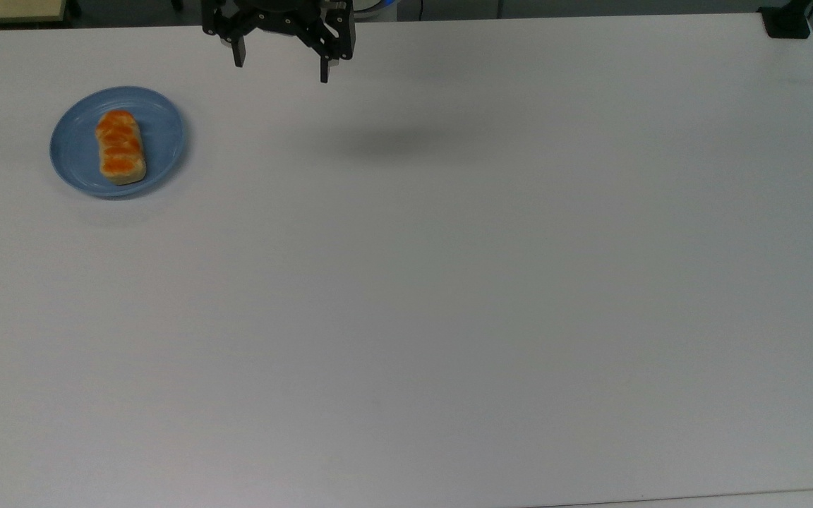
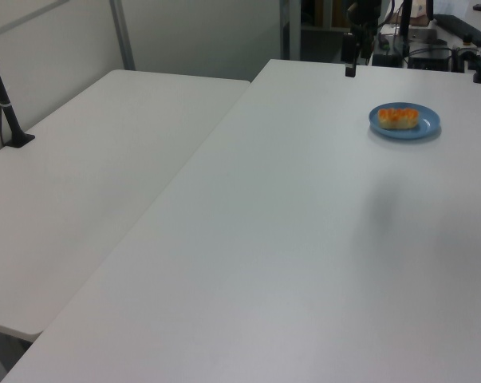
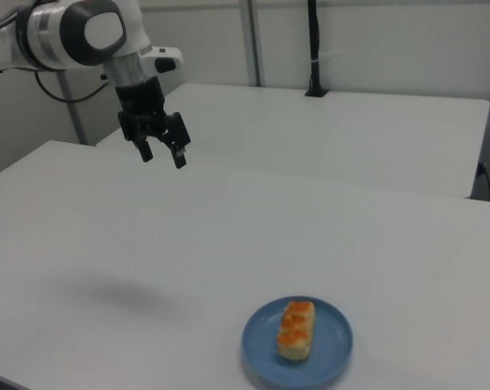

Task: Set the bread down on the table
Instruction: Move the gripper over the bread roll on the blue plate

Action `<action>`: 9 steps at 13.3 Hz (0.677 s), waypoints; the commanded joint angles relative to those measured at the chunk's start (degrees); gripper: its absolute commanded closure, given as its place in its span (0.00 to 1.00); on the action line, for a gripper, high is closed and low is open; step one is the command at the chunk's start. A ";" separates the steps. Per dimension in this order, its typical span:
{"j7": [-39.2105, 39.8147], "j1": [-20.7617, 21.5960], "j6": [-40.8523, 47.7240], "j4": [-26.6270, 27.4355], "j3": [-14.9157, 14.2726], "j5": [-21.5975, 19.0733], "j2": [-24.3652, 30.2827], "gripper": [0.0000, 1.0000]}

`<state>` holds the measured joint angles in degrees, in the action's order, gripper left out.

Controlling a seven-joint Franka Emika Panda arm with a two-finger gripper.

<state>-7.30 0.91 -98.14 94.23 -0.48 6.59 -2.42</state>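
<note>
The bread [image 1: 121, 146] [image 2: 398, 117] [image 3: 297, 329], a small oblong loaf with an orange-brown glazed top, lies on a round blue plate [image 1: 164, 134] [image 2: 428, 121] [image 3: 334, 337]. The plate stands on the large white table [image 1: 449, 282] [image 2: 304, 239] [image 3: 228, 236], toward the top view's left. My gripper [image 1: 281, 65] [image 3: 162, 155] hangs open and empty well above the table at the top view's upper edge, to the right of the plate and far from the bread. In the left view the gripper [image 2: 349, 68] is a dark shape at the table's far end.
A second white table [image 2: 88, 175] [image 3: 334, 130] adjoins this one. A black post on a base [image 1: 786, 21] [image 2: 5, 104] [image 3: 314, 49] stands at its edge. Cables and equipment [image 2: 455, 36] sit beyond the table's far end in the left view.
</note>
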 commanded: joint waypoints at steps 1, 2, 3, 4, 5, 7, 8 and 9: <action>-0.52 -0.29 0.32 0.61 -0.31 -0.44 0.84 0.00; -0.52 -0.38 0.32 0.52 -0.31 -0.44 0.83 0.00; -0.52 -0.38 0.23 0.52 -0.31 -0.44 0.75 0.00; -0.52 -0.38 0.23 0.52 -0.31 -0.44 0.66 0.00; -0.52 -0.38 0.23 0.52 -0.31 -0.44 0.66 0.00; -0.17 -0.38 0.23 0.52 -0.31 -0.44 0.57 0.00; -0.08 -0.38 0.23 0.43 -0.31 -0.53 0.57 0.00; 0.09 -0.38 0.23 0.43 -0.31 -0.53 0.57 0.00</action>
<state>-7.30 0.29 -98.14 94.23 -0.50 6.59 -2.42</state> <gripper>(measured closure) 0.000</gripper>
